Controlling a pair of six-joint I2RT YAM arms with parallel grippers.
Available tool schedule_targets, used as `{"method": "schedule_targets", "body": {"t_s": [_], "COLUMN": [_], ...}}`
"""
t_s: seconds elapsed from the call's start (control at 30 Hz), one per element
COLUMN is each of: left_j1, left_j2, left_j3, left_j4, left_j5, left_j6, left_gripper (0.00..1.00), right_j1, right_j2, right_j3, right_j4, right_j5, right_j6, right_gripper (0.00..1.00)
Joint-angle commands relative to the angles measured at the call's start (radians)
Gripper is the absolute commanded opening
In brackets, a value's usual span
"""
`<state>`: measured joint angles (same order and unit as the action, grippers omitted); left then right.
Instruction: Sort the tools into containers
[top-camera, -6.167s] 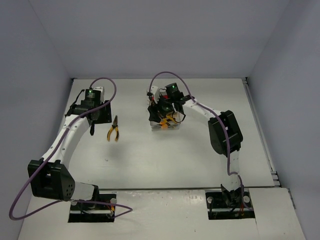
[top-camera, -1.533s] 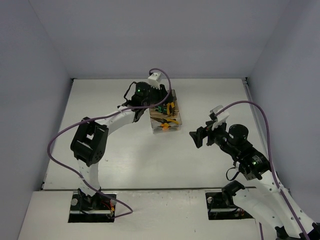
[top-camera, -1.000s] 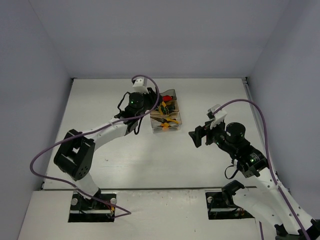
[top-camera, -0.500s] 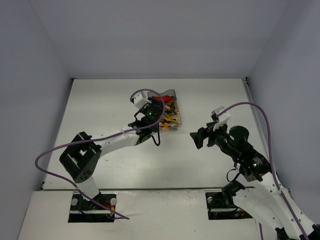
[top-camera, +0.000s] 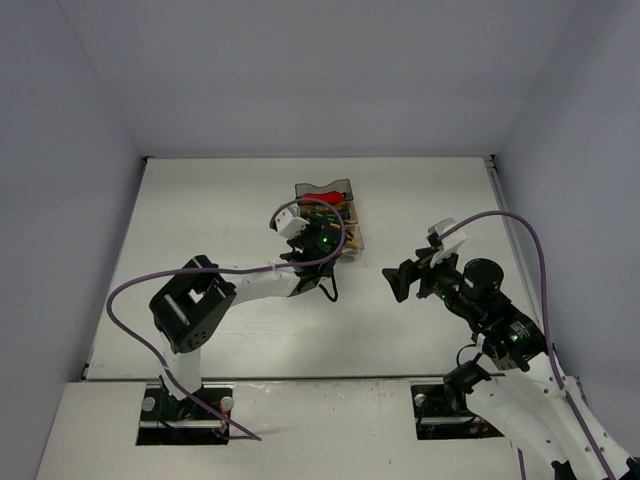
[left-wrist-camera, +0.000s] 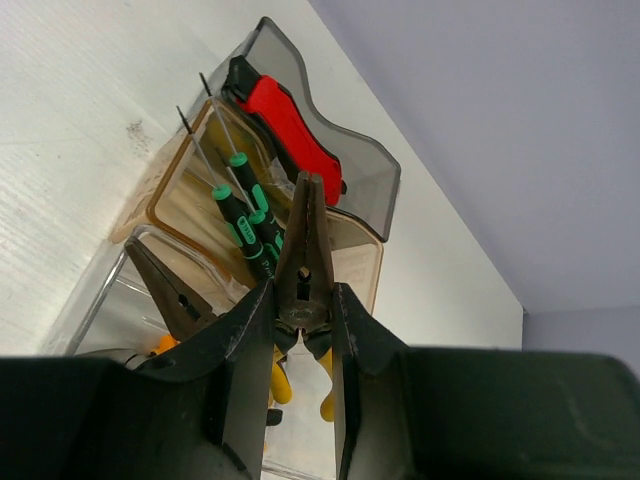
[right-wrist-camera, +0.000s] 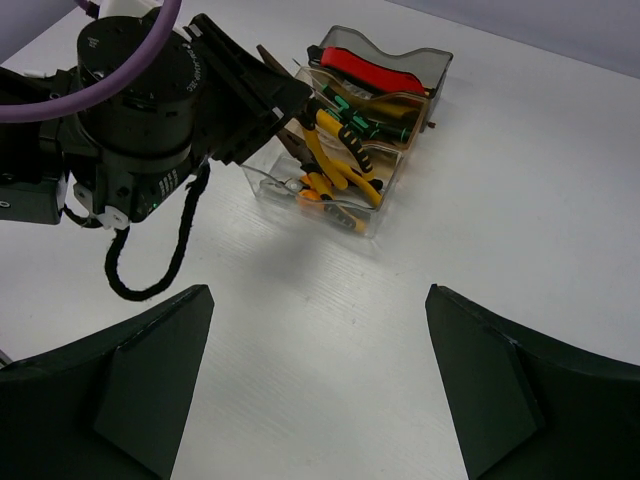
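Note:
My left gripper is shut on yellow-handled pliers at their pivot, nose pointing away and handles hanging over the clear bin. In the top view this gripper is at the near end of the row of bins. The smoky grey bin holds the red-handled cutter. The amber bin holds green-black screwdrivers. Orange-handled pliers lie in the clear bin. My right gripper is open and empty, above bare table to the right of the bins.
The left arm's purple cable loops over the left side of the table. A black cable hangs below the left wrist. White walls enclose the table on three sides.

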<state>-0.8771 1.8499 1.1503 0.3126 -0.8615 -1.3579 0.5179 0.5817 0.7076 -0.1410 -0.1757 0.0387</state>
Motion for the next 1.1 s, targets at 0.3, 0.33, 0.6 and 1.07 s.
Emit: {"method": "schedule_targets", "body": {"t_s": [0.3,0.33,0.6,1.07], "left_j1": [-0.045,-0.052,-0.066,-0.071], "left_j2": [0.027,0.028,0.039,-0.022], "left_j3": [0.094,0.096,0.084,0.004], "left_j4": [0.048,0.048,0.048,0.05], "left_j5": [-0.141,-0.148,-0.165,-0.152], "left_j6": [-0.134,-0.132,-0.151,-0.132], "left_gripper": [0.0,0.01,0.14,0.45], "right_j1": [0.004,0.004,0.005,0.004], "right_j2": [-0.009,-0.006,-0.001,-0.001], "right_j3": [0.002,0.003,0.003,0.003], "right_j4": [0.054,0.054,0.052,0.052], "right_j5": [-0.019,-0.019,-0.021,-0.012], "right_j6": [0.014,0.015,0.013,0.016], "right_gripper": [0.87,0.87,0.88,0.91]}}
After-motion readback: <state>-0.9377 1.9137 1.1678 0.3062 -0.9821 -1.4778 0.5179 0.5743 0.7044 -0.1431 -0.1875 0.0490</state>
